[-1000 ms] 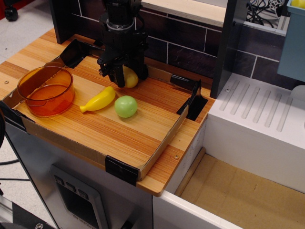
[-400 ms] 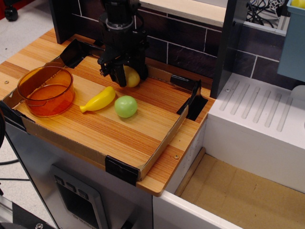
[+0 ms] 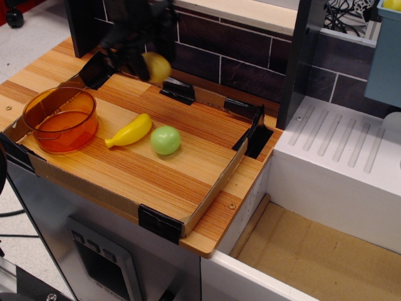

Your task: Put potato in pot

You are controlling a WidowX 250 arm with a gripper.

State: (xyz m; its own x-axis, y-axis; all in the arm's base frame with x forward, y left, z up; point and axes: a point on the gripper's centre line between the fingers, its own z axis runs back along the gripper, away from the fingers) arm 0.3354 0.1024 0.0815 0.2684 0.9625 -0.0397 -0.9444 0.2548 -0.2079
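Observation:
My gripper [image 3: 145, 64] is blurred by motion at the back left, raised above the wooden board. It is shut on the potato [image 3: 157, 67], a dull yellow roundish toy held in the air near the dark tile wall. The pot [image 3: 61, 119], a round translucent orange bowl, stands empty at the board's front left, well to the left of and below the gripper.
A long yellow banana toy [image 3: 130, 131] and a bright green ball [image 3: 165, 140] lie mid-board. The board [image 3: 188, 169] has a low cardboard rim with black corner clips. A white drainer [image 3: 338, 157] is to the right and the dark tile wall [image 3: 238, 56] behind.
The gripper has lifted the potato off the board and moved it up and slightly left. The banana, ball and pot have not moved.

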